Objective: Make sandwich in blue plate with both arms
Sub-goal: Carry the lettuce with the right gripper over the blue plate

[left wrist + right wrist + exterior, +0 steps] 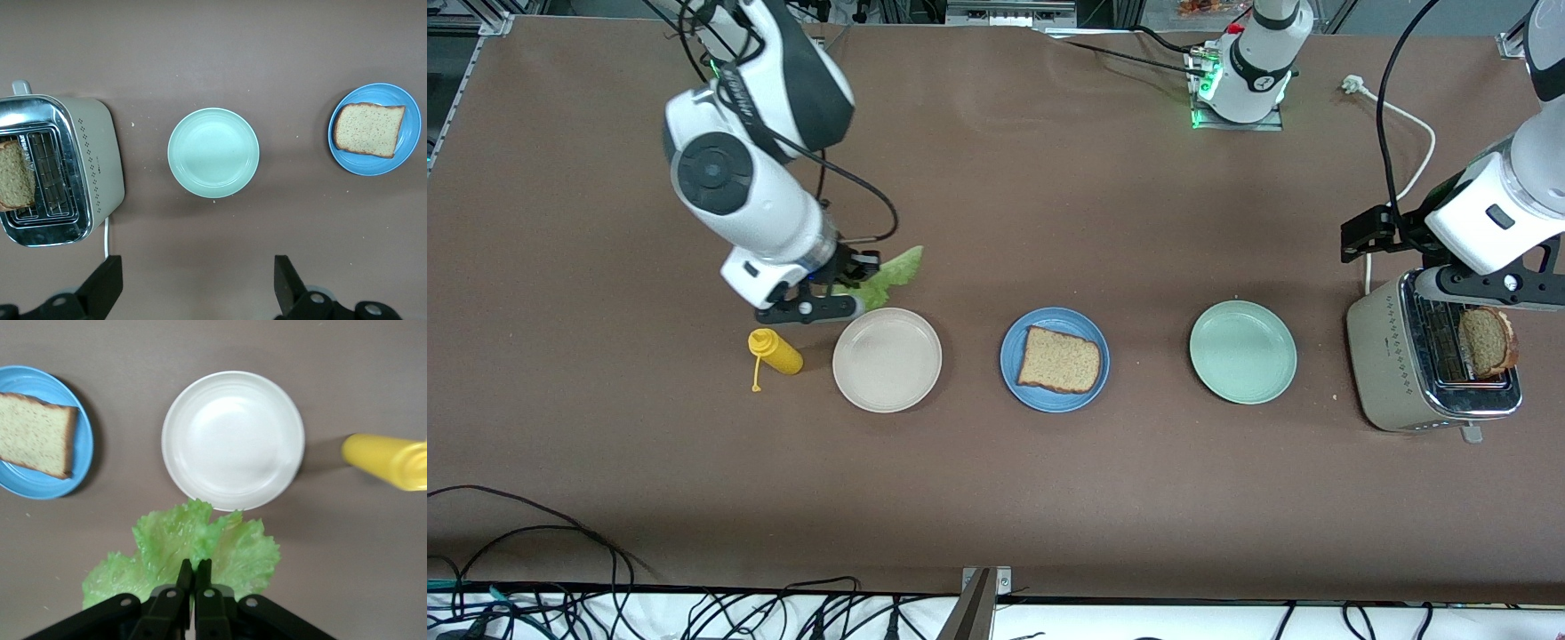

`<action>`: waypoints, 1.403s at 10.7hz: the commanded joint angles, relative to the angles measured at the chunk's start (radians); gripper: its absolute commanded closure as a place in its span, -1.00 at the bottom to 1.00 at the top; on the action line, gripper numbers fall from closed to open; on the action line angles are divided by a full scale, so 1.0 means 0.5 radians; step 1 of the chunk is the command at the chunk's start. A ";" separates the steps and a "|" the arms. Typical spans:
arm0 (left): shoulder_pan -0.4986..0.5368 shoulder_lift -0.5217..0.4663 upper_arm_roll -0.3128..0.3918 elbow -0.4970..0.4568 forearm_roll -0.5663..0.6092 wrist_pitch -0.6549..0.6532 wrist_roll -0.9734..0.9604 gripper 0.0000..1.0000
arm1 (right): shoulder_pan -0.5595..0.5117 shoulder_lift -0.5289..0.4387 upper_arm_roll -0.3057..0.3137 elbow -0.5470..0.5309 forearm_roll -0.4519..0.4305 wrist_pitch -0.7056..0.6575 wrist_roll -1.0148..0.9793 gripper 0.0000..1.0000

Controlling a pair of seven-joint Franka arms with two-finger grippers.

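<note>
Front view: a brown bread slice (pixel 1059 359) lies on the blue plate (pixel 1011 360). The right gripper (pixel 194 570) pinches ruffled green lettuce (pixel 200 547) beside the beige plate (pixel 887 359); the left gripper (pixel 197 283) hangs wide. No readable writing.

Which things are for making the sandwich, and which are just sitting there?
For the sandwich:
- blue plate with one bread slice on it
- lettuce, pinched in the right claw
- second slice in the toaster, under the open left claw

Just sitting there:
- beige plate
- green plate
- yellow bottle
</note>
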 commanded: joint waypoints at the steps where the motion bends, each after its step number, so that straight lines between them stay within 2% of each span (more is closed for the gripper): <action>1: 0.001 -0.012 -0.004 0.021 0.029 -0.032 0.003 -1.00 | 0.177 0.323 -0.031 0.441 0.097 -0.079 0.403 1.00; 3: 0.001 -0.012 -0.004 0.021 0.029 -0.035 0.003 -1.00 | 0.220 0.485 -0.040 0.652 0.336 -0.055 0.663 1.00; 5: 0.004 -0.012 -0.004 0.021 0.029 -0.035 0.006 -1.00 | 0.272 0.654 -0.046 0.843 0.356 -0.024 0.885 1.00; 8: 0.001 -0.012 -0.004 0.021 0.029 -0.032 0.003 -1.00 | 0.342 0.844 -0.058 0.923 0.383 0.208 1.155 1.00; 11: 0.001 -0.012 -0.004 0.021 0.029 -0.035 0.003 -1.00 | 0.432 1.007 -0.058 0.963 0.389 0.576 1.456 1.00; 15: 0.001 -0.012 -0.004 0.021 0.029 -0.032 0.003 -1.00 | 0.444 1.127 -0.040 0.967 0.503 0.924 1.542 1.00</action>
